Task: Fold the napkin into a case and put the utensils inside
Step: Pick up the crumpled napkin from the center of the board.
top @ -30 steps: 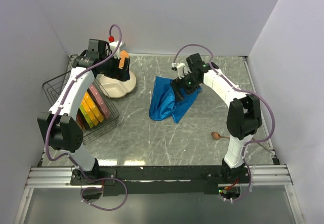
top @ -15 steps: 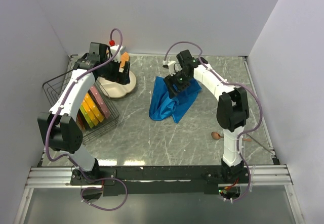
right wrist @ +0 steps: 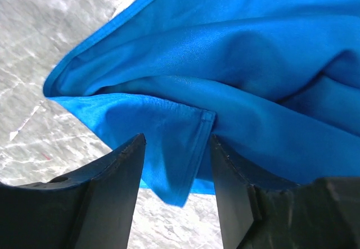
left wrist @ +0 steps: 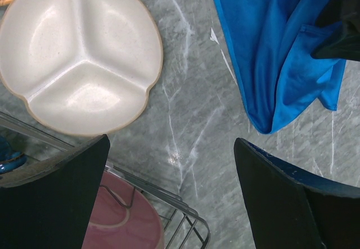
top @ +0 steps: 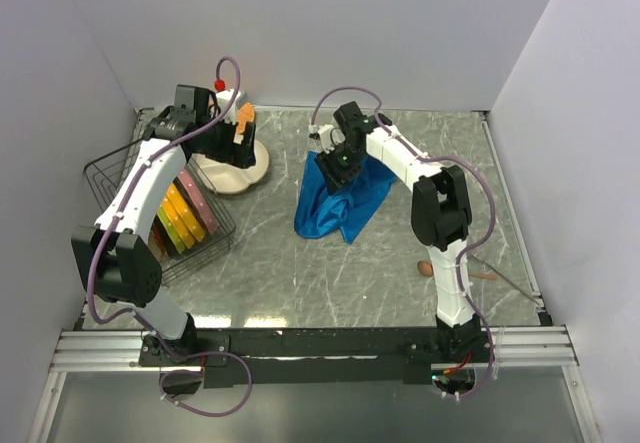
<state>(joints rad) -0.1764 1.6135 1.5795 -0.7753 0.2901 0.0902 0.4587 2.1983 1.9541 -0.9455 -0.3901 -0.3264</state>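
The bright blue napkin (top: 338,203) lies crumpled on the grey marble table, not as a narrow layered case. My right gripper (top: 335,163) hovers over its far left part, open. In the right wrist view a hemmed corner of the napkin (right wrist: 185,131) sits between the open fingers (right wrist: 109,187) of the right gripper (right wrist: 177,148). My left gripper (top: 238,151) is open and empty above the white divided plate (top: 232,171); in the left wrist view (left wrist: 171,164) it sits over bare table beside the plate (left wrist: 79,52) and the napkin (left wrist: 275,52). The wooden spoon (top: 426,268) lies at the near right.
A black wire rack (top: 115,178) with several coloured flat plates (top: 185,213) stands at the left; its corner (left wrist: 185,215) and a pink plate (left wrist: 121,226) show under my left gripper. White walls close in the table on three sides.
My right gripper has moved left across the napkin to its far left part. The left arm has barely moved. The napkin keeps the same shape.
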